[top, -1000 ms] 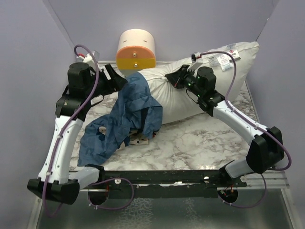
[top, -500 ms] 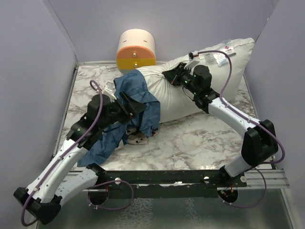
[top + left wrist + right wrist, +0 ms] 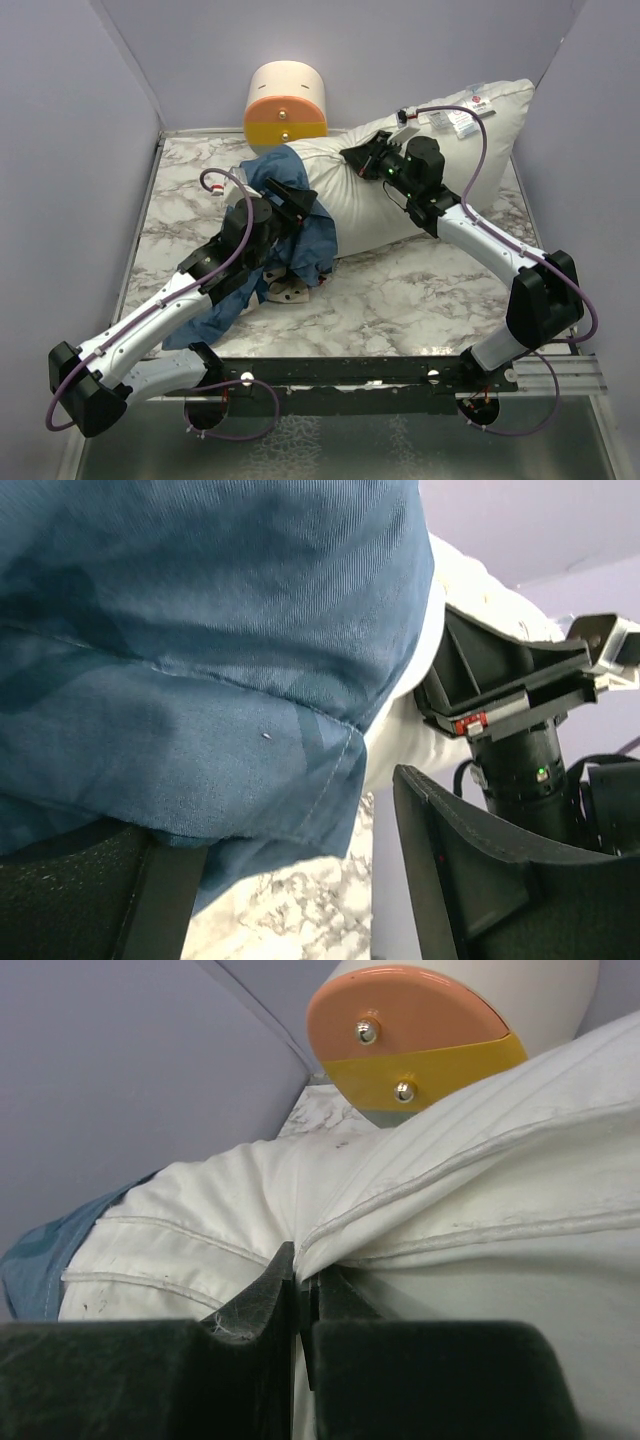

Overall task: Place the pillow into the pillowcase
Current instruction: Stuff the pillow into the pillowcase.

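The white pillow [image 3: 400, 190] lies slanted across the back right of the table, its tagged end raised at the right wall. The blue pillowcase [image 3: 300, 230] covers the pillow's left end and trails down toward the front left. My right gripper [image 3: 352, 158] is shut on a pinched fold of the pillow [image 3: 420, 1210], just right of the pillowcase's edge. My left gripper [image 3: 290, 195] is open against the pillowcase on the pillow's left end. In the left wrist view the pillowcase's hem [image 3: 300, 770] hangs between the wide-open jaws, and the pillow [image 3: 400, 740] shows behind it.
A cream-and-orange cylinder [image 3: 286, 105] stands at the back wall, touching the pillow; it also shows in the right wrist view [image 3: 420, 1040]. Purple walls close in the marble table [image 3: 420, 300] on three sides. A white-and-red patch [image 3: 290, 292] shows under the pillowcase's lower edge.
My left arm has swung from the back left down and in, and its gripper now sits at the pillowcase's hem on the pillow. The right arm shifted the pillow slightly, then held still.
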You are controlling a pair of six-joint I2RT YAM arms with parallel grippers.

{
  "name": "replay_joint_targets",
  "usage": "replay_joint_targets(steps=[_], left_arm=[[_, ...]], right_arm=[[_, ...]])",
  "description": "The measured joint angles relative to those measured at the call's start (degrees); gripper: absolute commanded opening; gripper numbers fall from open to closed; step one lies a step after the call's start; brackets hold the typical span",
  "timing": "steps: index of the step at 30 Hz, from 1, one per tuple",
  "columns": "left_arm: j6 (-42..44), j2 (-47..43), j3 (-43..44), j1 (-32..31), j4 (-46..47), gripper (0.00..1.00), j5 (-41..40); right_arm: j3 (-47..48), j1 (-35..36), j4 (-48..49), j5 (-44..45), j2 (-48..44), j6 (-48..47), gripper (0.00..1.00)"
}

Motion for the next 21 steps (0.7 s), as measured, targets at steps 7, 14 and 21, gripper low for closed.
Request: replay_joint_targets(steps=[7, 14, 21], left_arm=[[-0.68, 0.13, 0.00, -0.09, 2.93, 0.26, -5.29], [-0.11, 1.16, 2.71, -0.09, 4.13, 0.00, -4.55], [-0.39, 2.47, 9.42, -0.09, 3.67, 0.00, -0.81]], right_arm=[[-0.33, -0.11, 0.44, -0.15, 0.00, 0.50, 0.01], [-1.51, -0.13, 1.86, -0.55, -0.42, 0.94, 0.01], [-4.44, -0.28, 7.63, -3.98, -1.03, 2.56, 0.01]])
